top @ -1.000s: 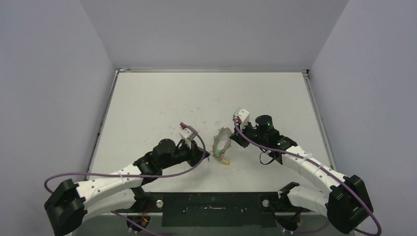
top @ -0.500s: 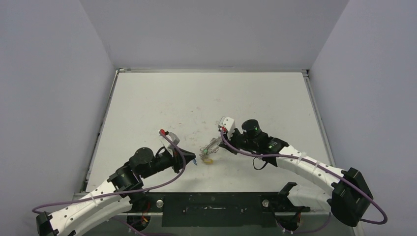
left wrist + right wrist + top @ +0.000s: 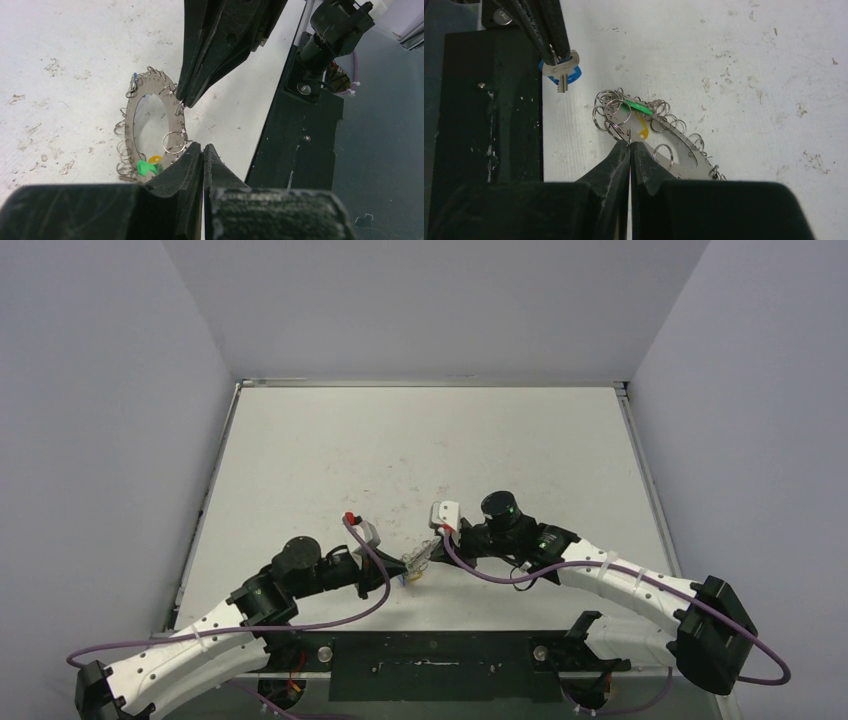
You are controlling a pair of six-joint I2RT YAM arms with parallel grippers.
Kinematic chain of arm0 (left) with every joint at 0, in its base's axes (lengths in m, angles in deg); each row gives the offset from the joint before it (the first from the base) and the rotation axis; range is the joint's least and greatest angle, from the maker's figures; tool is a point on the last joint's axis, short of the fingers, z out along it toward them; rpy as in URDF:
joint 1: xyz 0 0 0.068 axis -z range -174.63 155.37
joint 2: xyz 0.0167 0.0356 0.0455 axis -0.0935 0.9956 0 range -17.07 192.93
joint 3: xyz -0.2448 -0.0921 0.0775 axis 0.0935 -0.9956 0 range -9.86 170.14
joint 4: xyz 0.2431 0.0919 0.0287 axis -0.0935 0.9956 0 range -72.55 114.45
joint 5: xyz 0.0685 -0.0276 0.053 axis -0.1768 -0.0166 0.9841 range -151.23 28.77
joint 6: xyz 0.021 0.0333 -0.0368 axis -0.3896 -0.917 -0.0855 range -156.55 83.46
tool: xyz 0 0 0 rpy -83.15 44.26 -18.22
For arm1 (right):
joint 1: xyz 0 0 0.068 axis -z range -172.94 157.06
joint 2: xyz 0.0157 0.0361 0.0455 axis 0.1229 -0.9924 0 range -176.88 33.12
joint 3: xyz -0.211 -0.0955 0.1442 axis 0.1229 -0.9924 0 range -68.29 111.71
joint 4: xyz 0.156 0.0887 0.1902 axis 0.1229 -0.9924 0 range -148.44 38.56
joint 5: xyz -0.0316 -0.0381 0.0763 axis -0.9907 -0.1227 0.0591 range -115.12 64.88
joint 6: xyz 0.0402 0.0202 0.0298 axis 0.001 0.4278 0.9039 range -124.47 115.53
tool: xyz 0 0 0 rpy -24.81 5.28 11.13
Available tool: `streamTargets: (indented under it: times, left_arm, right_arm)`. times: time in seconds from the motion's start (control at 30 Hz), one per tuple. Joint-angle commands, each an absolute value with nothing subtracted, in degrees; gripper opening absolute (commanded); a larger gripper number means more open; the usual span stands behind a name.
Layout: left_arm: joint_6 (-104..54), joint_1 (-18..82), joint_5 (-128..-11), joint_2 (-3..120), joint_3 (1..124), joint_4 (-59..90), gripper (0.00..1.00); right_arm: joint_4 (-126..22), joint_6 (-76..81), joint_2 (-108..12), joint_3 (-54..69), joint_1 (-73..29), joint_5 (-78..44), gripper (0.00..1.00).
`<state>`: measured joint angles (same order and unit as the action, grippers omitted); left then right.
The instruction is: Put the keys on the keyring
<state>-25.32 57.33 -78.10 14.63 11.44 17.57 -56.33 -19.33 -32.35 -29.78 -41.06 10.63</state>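
Large silver metal keyring [image 3: 681, 141], a flat band rimmed with small wire loops: tilted, one rim loop pinched in the closed right gripper [image 3: 630, 144]. Green oval plastic tag [image 3: 636, 106] and yellow oval tag [image 3: 642, 131] sit at its crowded end; can't tell if they're threaded on. Small silver key with blue tag [image 3: 560, 75] is off the ring, just beside it, clamped in the left gripper [image 3: 202, 147].
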Motion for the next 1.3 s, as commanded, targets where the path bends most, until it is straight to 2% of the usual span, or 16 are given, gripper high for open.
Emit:
streamTargets:
  times: [0.0, 0.33, 0.97, 1.27]
  left_arm:
    - [-29.1, 57.3, -79.0, 14.4, 16.1, 20.9, 0.0]
    - [-33.1, 58.2, -78.1, 16.6, 17.9, 24.8, 0.0]
    - [-31.8, 60.9, -76.5, 22.6, 14.9, 10.8, 0.0]
    - [-30.7, 62.1, -74.6, 24.3, 16.0, 14.2, 0.0]
  right_arm:
    - [-54.7, -21.6, -32.4, -27.7, -41.7, 16.7, 0.0]
    - [-52.4, -19.8, -33.3, -26.5, -42.6, 19.5, 0.0]
    - [-46.7, -16.1, -37.8, -25.7, -46.5, 17.3, 0.0]
    - [-47.3, -16.8, -37.0, -25.7, -46.5, 15.9, 0.0]
